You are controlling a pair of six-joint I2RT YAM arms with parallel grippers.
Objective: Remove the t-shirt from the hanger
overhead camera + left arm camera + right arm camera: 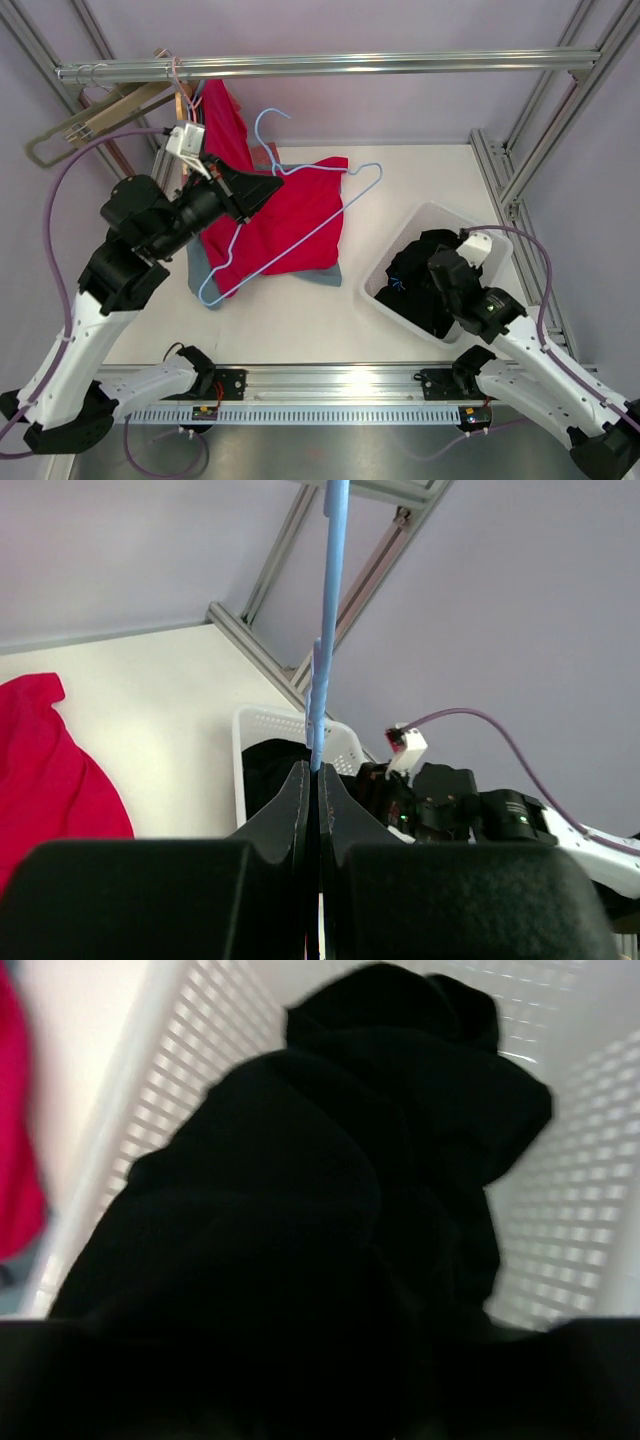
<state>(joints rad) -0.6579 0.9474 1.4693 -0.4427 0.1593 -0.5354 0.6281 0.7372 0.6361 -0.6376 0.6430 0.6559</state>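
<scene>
1. Left gripper (313, 777): jaws pinched tight on the thin wire of the blue hanger (323, 650), just below its hook. This grip probably serves to lift the frame clear of the cloth.
2. Blue hanger: its whole outline shows on top of the fabric, so it appears to be free of the shirt already.
3. Red t-shirt (300, 215): crumpled on the table at 4 o'clock from the left gripper, lying over a grey-blue garment (205, 268).
4. Rail (350, 65): at 12 o'clock, with a second red garment (225, 120) hanging from it.
5. Right gripper (435, 272): over the white basket (398, 245) at 3 o'clock, nose down in black clothing (330, 1210). I cannot tell whether its jaws are apart or closed.
</scene>
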